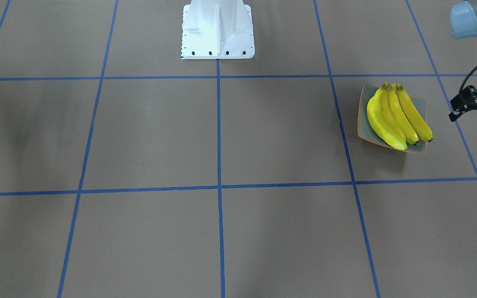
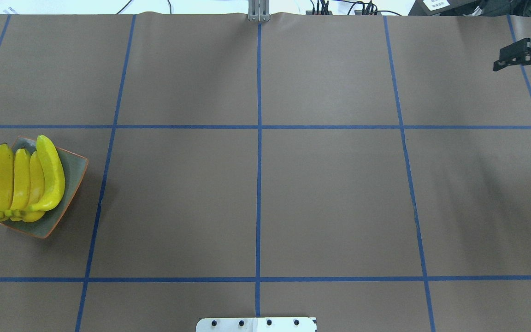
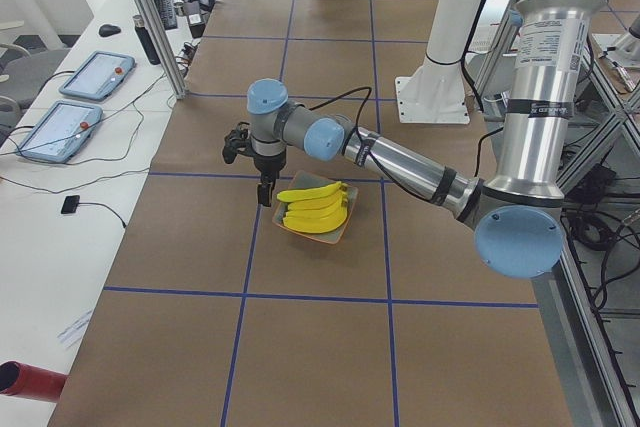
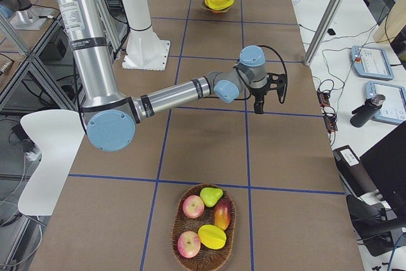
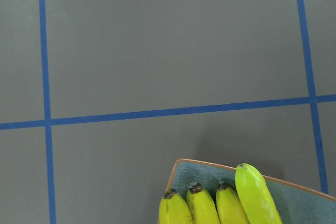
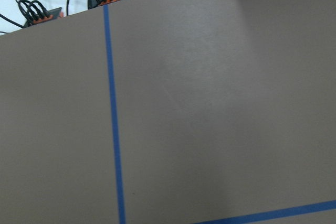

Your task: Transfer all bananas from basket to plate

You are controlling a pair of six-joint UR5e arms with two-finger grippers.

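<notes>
Lying side by side on the plate (image 2: 74, 177), close to the table's left end, the bananas (image 2: 21, 184) seem to be all delivered. Four tips show in the left wrist view, and none pokes far past the rim. They are bright, glossy yellow and gently curved, with stems bunched toward the robot and dark tips pointing away. The one nearest the table's middle leans up on its neighbour and looks slightly greener. The plate is a square, grey-green dish with a thin orange rim, and it sits skewed to the blue tape grid. Just beside it, further out toward the table's end, the left gripper (image 1: 471, 116) hovers with its fingers spread and nothing between them. Well apart, over the far right corner, the right gripper (image 2: 519, 68) is likewise spread and empty. Farthest off, at the right end, the basket (image 4: 225, 252) holds only other fruit, so the task is probably complete.
</notes>
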